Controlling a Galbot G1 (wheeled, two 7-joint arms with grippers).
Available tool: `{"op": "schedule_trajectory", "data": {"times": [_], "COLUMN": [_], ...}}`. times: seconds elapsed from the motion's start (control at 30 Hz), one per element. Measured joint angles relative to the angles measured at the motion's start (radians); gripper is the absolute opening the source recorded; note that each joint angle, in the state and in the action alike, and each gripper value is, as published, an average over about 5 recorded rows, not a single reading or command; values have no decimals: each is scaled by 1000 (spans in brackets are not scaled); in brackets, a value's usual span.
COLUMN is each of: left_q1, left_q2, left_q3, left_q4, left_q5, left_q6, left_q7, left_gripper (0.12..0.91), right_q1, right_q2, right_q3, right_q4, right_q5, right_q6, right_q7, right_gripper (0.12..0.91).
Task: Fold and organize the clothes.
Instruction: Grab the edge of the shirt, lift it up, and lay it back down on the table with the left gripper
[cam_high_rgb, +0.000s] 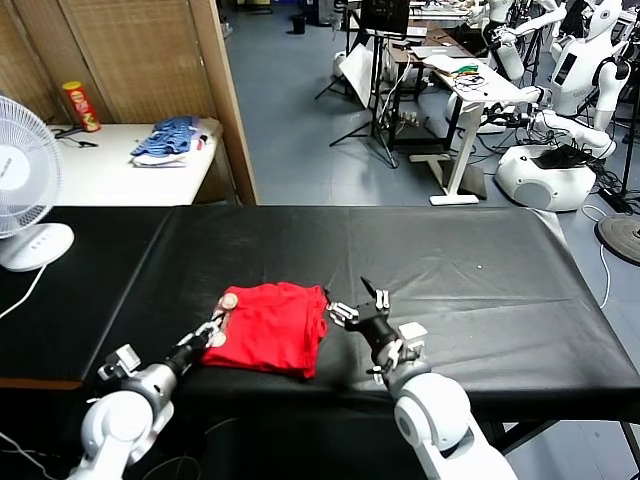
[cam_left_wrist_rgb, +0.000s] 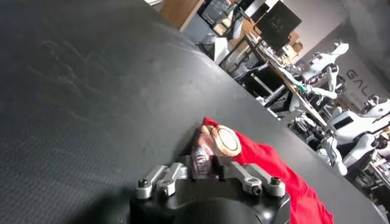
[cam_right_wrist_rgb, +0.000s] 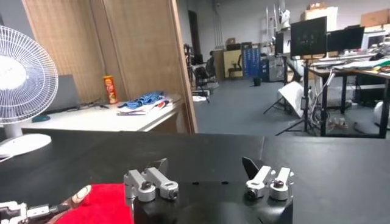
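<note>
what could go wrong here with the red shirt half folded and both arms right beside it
1. The left pincer sits at the red shirt's left edge; it may pinch only the top layer, so the fold could open when lifted.
2. The shirt lies close to the table's near edge and might slide off.
3. The open right pincer beside the shirt could snag it.

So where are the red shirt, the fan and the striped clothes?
red shirt (cam_high_rgb: 268, 330): head view, middle of the folded cloth.
fan (cam_high_rgb: 15, 165): head view, its round grille.
striped clothes (cam_high_rgb: 168, 140): head view, middle of the pile.
</note>
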Motion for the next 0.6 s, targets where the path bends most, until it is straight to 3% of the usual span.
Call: {"op": "schedule_trajectory", "data": {"times": [0.1, 0.27, 0.6], "left_q1": [0, 1, 21], "left_q2": [-3, 11, 121], "left_q3": [7, 17, -35], "left_q4": [-9, -27, -43], "left_q5": [64, 272, 789], "left_q6": [-19, -77, -167], "left_q7": [-1, 0, 26], "left_gripper": [155, 159, 154], "right_q1": [-13, -42, -99], "right_q2": [3, 12, 17], "right_q3": [12, 38, 80], "right_q4": [9, 22, 64], "right_q5": [-33, -120, -160], "right_q6": [-12, -63, -91], "right_q7": [21, 70, 70], "right_gripper": [798, 798, 798]}}
